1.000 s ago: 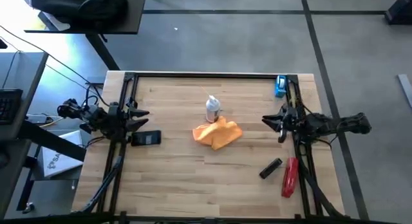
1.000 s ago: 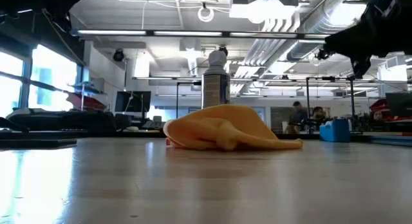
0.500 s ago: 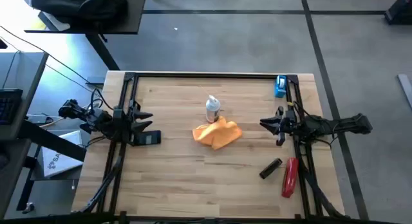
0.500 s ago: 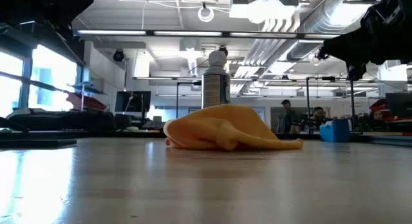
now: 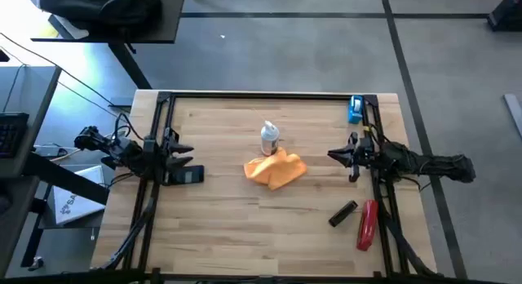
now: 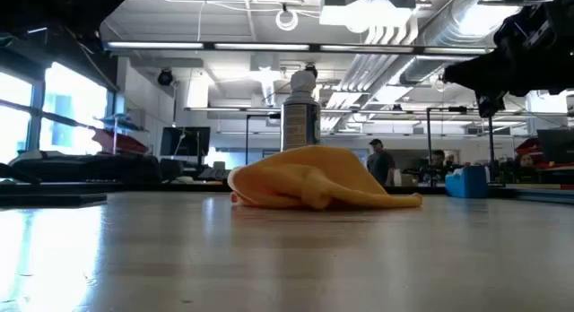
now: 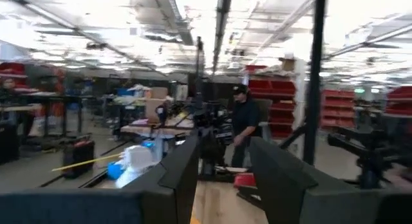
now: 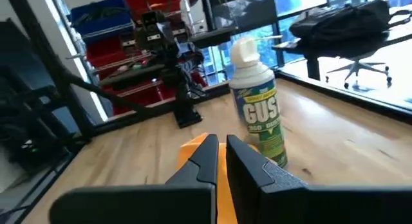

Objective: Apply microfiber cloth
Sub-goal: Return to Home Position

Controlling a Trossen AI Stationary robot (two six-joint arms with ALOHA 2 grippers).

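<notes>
Wiping looks done: the microfiber cloth (image 5: 276, 170) lies crumpled and loose on the table (image 5: 228, 227), against the spray can (image 5: 269, 139), between both end effectors and well apart from each. The left end effector (image 5: 188, 153) is spread and empty just beside the phone (image 5: 186, 175), and the right end effector (image 5: 334, 155) is pressed together and empty. Probably only parking the arms is left.

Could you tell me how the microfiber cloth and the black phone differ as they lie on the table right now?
The microfiber cloth is orange-yellow and crumpled into a mound; the phone is black and lies flat. The cloth sits mid-table, right by the spray can; the phone sits near the table's left edge, by the left gripper. Both rest on the table, unheld.
</notes>
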